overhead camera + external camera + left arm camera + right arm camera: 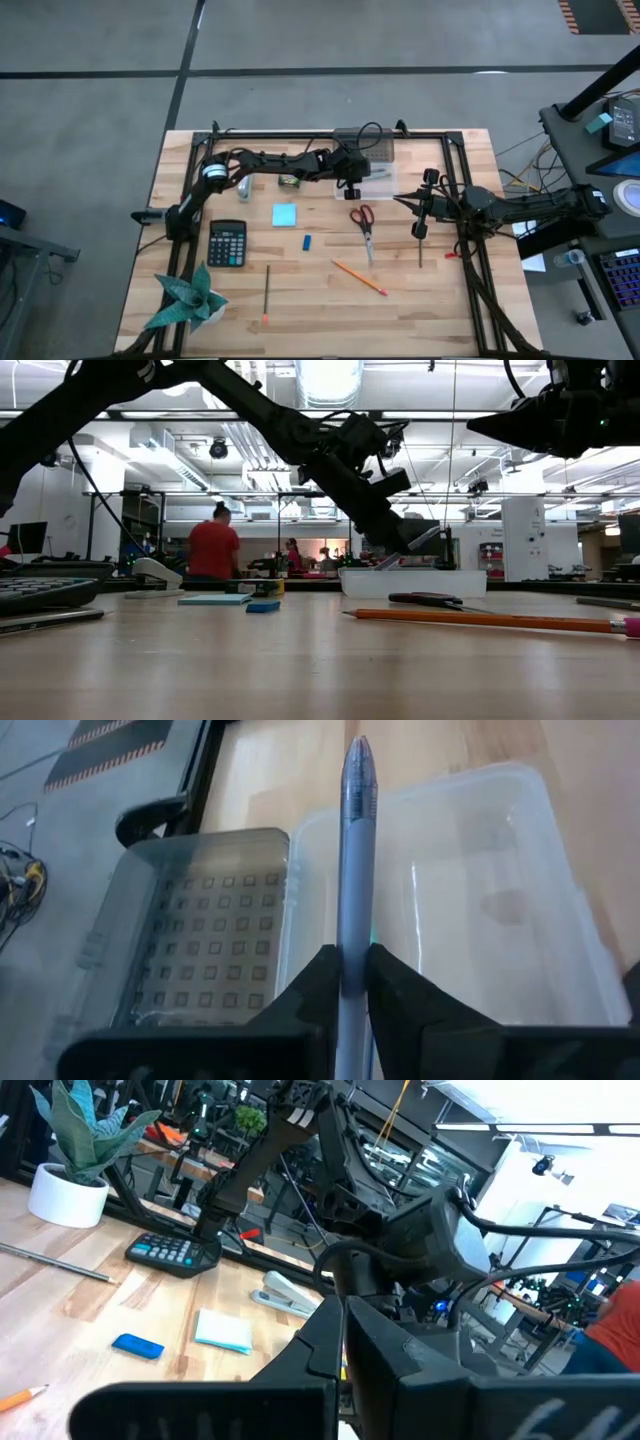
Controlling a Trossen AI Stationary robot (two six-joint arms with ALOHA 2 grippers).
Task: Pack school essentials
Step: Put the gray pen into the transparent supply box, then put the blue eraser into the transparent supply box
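over clear bin (pixel 520 870): left gripper (pixel 345 982) clamps grey pen (pixel 355 860).

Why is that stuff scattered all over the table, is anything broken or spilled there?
Nothing looks broken or spilled. The scissors, orange pencil, note pad and eraser simply lie loose on the table, not yet packed. The left gripper holds a pen over the clear box; the right gripper hovers nearby.
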